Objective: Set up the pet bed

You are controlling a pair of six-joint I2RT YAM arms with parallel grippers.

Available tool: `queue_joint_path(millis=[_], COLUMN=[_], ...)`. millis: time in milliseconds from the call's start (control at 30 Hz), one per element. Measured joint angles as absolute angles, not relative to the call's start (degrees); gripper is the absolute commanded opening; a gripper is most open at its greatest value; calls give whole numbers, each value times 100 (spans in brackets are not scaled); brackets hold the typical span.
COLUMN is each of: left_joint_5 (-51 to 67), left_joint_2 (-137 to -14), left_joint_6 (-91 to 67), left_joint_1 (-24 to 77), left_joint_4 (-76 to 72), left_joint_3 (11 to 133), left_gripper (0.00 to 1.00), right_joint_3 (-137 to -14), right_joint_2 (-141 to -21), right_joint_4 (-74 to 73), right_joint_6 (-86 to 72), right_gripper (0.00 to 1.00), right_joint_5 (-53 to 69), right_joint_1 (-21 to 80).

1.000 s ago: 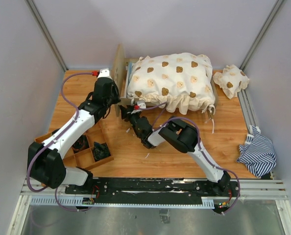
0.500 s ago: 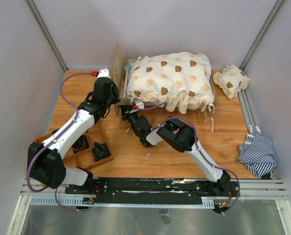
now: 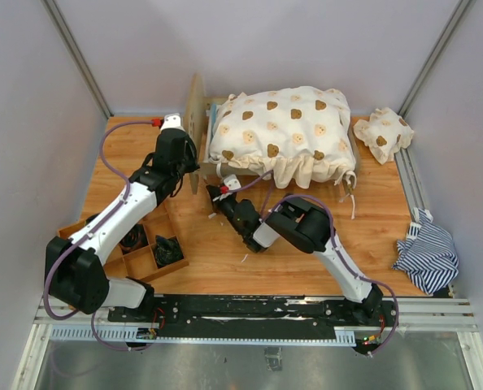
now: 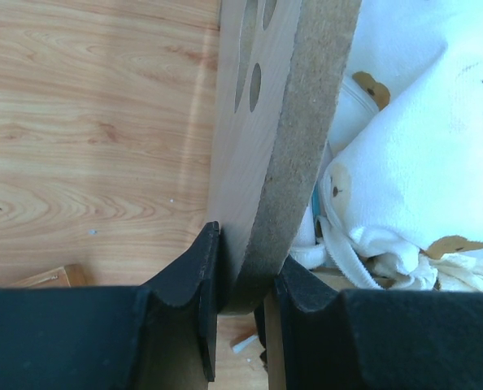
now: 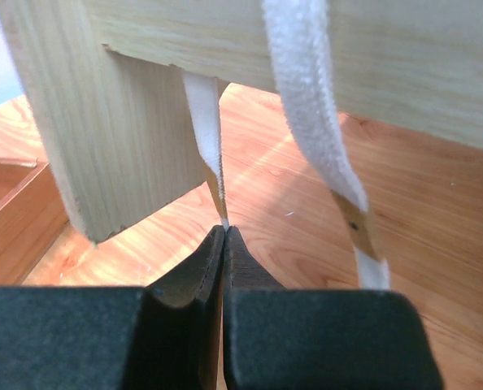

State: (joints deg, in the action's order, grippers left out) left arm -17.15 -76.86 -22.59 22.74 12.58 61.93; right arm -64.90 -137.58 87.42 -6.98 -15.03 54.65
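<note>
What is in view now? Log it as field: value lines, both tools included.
pet bed: far centre, under bear-print cover
left tool: shut on headboard edge
right tool: shut on white strap end hanging below the bed frame
pillow: far right, apart from bed
striped cloth: near right, crumpled

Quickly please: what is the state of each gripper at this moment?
Left gripper: closed, holding the edge of the pet bed headboard.
Right gripper: closed, pinching the end of a white tie.
</note>
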Motion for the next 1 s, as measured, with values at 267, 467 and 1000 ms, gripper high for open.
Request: queue_joint_path(millis=[267, 467, 1000], left_joint_5=[-1813, -1809, -1439], left_joint_2=[-7548, -7456, -7741], left_joint_6=[-2276, -2340, -2456], left_joint_1=[2307, 2311, 2091], left_joint_4=[1004, 554, -377], left_joint_3=[5902, 5481, 5076], left_gripper=[0, 0, 36], right_joint_3=[-5378, -4499, -3793], right_joint_2=[-12838, -12348, -11963], right_joint_4=[8718, 8729, 8707], right_joint_6=[-93, 25, -493], right_gripper=[0, 0, 0], right_joint_5=[-871, -434, -102], right_joint_1=[5675, 5900, 5900])
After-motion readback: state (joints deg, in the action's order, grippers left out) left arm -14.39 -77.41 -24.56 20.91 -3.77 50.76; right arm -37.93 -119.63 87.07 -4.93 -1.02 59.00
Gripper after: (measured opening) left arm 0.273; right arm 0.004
